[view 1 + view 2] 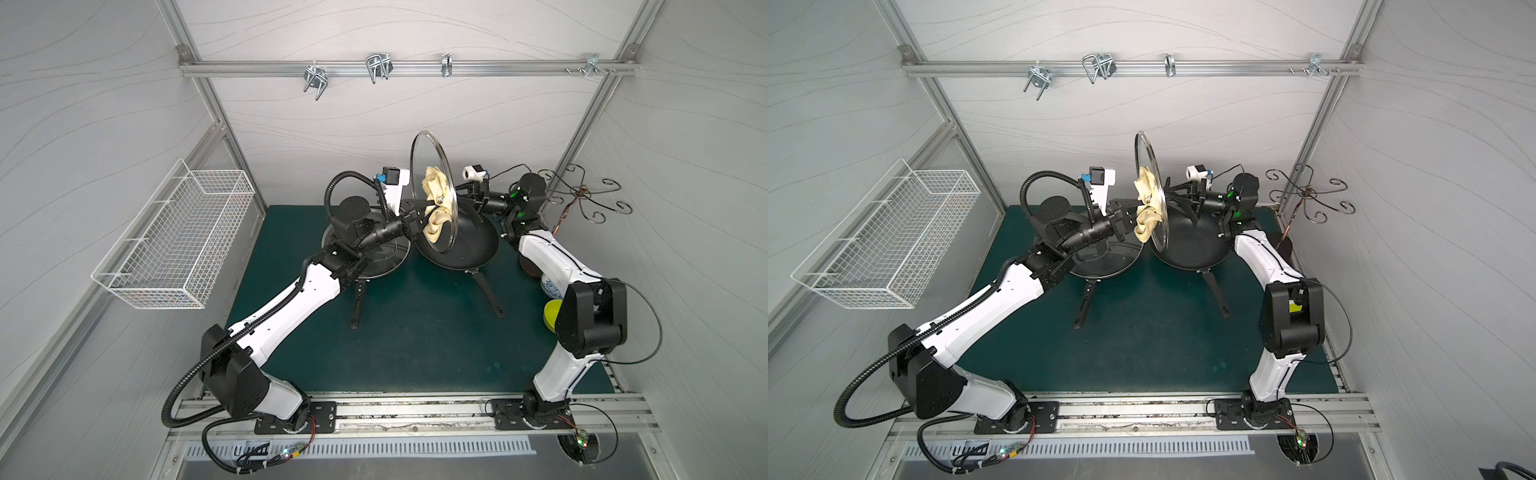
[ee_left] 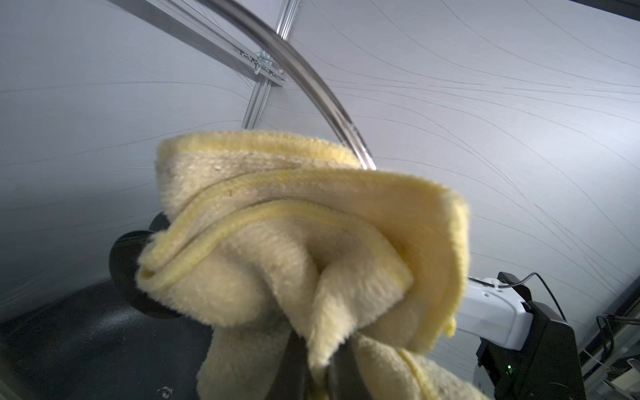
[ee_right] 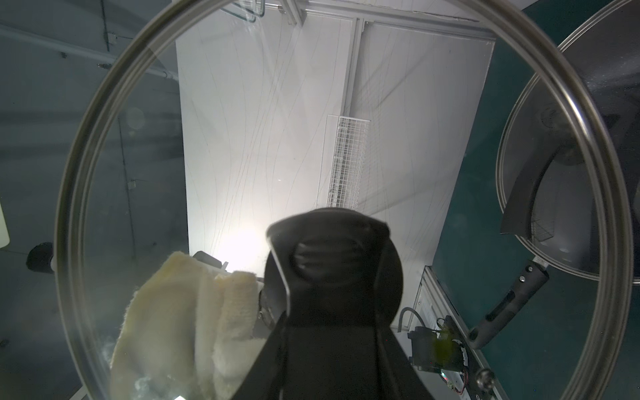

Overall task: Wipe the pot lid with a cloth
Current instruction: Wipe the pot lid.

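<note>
Your right gripper (image 1: 466, 193) clamps the knob (image 2: 126, 266), lid (image 1: 428, 153) on edge, so cloth (image 1: 435, 187) pinched in left gripper (image 1: 427, 212) reaches underside.

Against the pot lid (image 1: 430, 153), the left gripper (image 1: 428, 212) has its fingertips buried in the folds of the cloth (image 2: 311, 242), so how they pinch it cannot be seen. Behind the pot lid, the right gripper (image 3: 332, 263) covers the knob almost wholly. In the right wrist view the lid's rim runs off the picture's edges, and the cloth shows through the glass. Left of the pot lid, a pan (image 1: 384, 259) lies largely under the left arm. Right of it, a yellow bowl (image 1: 550, 316) and a blue-patterned dish (image 1: 549, 286) peek from behind the right arm, their shapes untellable.
</note>
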{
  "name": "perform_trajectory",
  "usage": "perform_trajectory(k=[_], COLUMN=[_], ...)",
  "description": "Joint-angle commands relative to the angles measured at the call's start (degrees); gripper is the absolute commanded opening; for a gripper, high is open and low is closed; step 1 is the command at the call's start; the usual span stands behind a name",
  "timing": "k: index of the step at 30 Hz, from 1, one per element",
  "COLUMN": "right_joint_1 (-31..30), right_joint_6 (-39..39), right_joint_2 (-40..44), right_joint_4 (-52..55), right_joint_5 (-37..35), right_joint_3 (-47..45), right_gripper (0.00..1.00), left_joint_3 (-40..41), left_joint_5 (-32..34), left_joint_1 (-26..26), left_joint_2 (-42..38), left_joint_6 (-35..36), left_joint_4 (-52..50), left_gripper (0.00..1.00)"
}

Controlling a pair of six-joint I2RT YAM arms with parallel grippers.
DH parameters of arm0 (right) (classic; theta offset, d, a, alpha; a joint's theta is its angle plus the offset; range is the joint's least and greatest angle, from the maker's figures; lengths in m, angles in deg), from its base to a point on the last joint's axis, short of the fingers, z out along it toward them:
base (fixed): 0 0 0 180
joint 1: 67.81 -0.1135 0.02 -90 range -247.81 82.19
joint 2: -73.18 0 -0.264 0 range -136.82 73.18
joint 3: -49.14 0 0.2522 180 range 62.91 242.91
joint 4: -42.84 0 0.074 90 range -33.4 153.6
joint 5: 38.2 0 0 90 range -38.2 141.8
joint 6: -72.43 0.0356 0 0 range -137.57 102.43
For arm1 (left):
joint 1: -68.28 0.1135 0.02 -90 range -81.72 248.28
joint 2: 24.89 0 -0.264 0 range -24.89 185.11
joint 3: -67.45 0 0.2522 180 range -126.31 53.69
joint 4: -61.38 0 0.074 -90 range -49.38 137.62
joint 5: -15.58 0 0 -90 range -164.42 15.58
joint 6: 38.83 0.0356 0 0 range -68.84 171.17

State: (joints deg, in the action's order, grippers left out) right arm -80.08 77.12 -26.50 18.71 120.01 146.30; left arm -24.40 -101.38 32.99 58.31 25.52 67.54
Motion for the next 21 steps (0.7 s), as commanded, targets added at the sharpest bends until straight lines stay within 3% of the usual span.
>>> perform_trajectory(k=[1, 4, 9, 17, 21], right_joint_1=[0.5, 1.3, 1.5, 0.8, -1.0], right_joint_6=[-8.1, -13.5, -34.0, -47.9, -55.5], right_joint_2=[6.8, 8.8, 12.1, 12.6, 12.4], right_joint_4=[2.0, 9.0, 35.2, 53.7, 62.6], right_joint_5=[-4.5, -6.5, -11.3, -21.6, -30.7], right_joint_3=[1.5, 0.9, 5.0, 10.7, 14.1], right_gripper=[0.0, 0.0, 0.0, 0.0, 0.0], left_joint_3=[2.1, 6.6, 8.2, -6.3, -12.8], left_joint_5=[2.1, 3.6, 8.0, 6.4, 8.6], left_joint_1=[2.2, 4.8, 10.5, 11.4, 10.1], left_joint_2=[-3.1, -6.6, -12.7, -12.3, -10.7], left_joint_6=[1.7, 2.6, 7.0, 27.7, 37.2], left_joint_4=[0.7, -1.4, -7.7, -29.4, -38.4], left_gripper=[0.0, 0.0, 0.0, 0.0, 0.0])
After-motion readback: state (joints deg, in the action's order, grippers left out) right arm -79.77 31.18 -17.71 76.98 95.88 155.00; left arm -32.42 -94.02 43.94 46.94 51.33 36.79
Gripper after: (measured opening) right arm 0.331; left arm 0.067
